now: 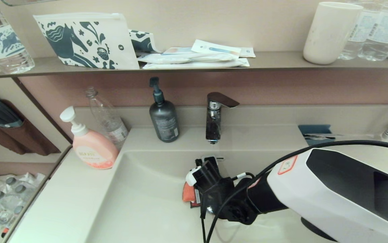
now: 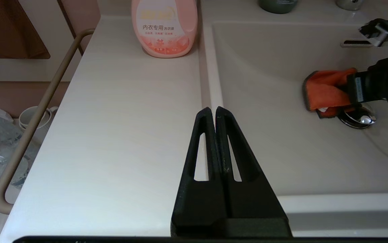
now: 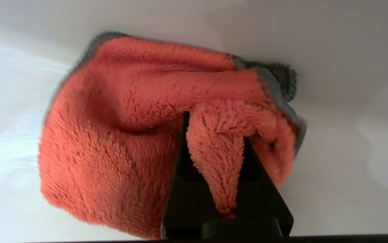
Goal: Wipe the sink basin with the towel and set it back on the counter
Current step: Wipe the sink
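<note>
Our right gripper [image 3: 214, 148] pinches a fold of the towel [image 3: 129, 141] between closed fingers, pressing it on the sink basin [image 1: 140, 202] floor, seemingly touching the drain plug [image 2: 357, 118]. We should keep pressure even and sweep toward the walls. The towel is fluffy orange-red, grey-edged. Left gripper [image 2: 213, 111] hangs closed, empty, over the basin's left rim.

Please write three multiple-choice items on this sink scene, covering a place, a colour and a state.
1. Where is the towel?
A. on the shelf
B. inside the sink basin, by the drain plug
C. on the counter

2. What colour is the pump bottle on the counter's left?
A. pink
B. green
C. yellow

3. How is the left gripper?
A. gripping the towel
B. wide open
C. shut, empty

Answers: 1 B, the right gripper presses it there; 2 A, the pump bottle is pink; 3 C, fingers closed together above the counter.
</note>
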